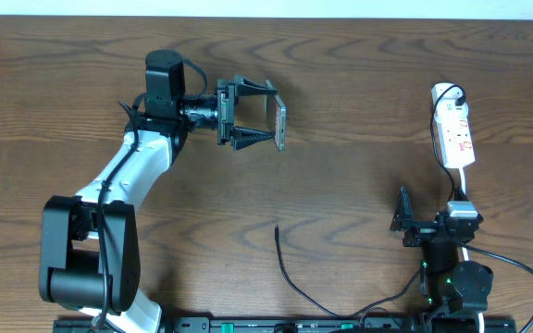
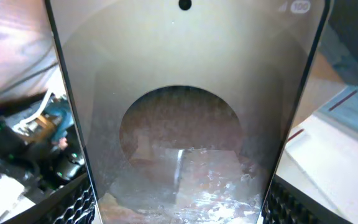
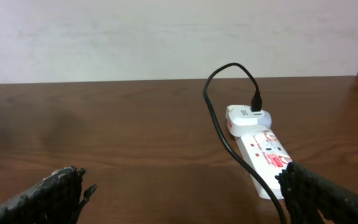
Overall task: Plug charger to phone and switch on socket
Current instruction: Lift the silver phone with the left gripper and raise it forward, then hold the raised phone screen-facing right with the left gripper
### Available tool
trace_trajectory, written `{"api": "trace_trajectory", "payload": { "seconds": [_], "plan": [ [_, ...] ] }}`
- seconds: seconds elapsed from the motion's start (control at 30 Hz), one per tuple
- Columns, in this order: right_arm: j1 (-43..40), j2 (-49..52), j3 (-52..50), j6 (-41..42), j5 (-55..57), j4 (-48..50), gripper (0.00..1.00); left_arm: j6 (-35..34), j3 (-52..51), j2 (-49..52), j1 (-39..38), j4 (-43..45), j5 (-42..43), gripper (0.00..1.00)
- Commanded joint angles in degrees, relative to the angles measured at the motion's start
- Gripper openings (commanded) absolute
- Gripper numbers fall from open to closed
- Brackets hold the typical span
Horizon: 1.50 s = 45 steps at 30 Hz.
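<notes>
Two robot arms work at a dark wood-grain table (image 1: 368,74). The left gripper (image 1: 268,118) clamps the phone (image 1: 281,125) across its width, fingers spread well apart, the flat slab turned on edge to the overhead camera. The right gripper (image 3: 185,182) stands wide apart and holds nothing, near the socket (image 1: 455,129), a narrow white plastic strip with red marks and a rounded end. The charger (image 1: 282,254), a thin black cable, lies loose on the table between the arms, its tip well apart from the phone. The left wrist view shows the phone's glossy, reflective glass face and the mesh-textured finger pads (image 2: 79,202). The right wrist view shows a black lead plugged into a white adapter (image 3: 244,118) at the strip's far end.
</notes>
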Motion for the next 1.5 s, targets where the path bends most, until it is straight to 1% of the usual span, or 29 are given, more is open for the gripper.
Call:
{"api": "trace_trajectory", "payload": {
  "seconds": [0.0, 0.3, 0.67, 1.47],
  "plan": [
    [0.4, 0.0, -0.1, 0.3, 0.5, -0.3, 0.99, -6.9, 1.4, -0.1, 0.3, 0.5, 3.9, 0.07],
    [0.4, 0.0, -0.1, 0.3, 0.5, -0.2, 0.99, -15.1, 1.4, -0.1, 1.2, 0.5, 4.5, 0.07],
    [0.4, 0.0, -0.1, 0.3, 0.5, -0.2, 0.99, -15.1, 1.4, -0.1, 2.9, 0.5, 4.5, 0.07],
    [0.4, 0.0, -0.1, 0.3, 0.5, -0.2, 0.99, -15.1, 1.4, -0.1, 2.9, 0.5, 4.5, 0.07]
  ]
}}
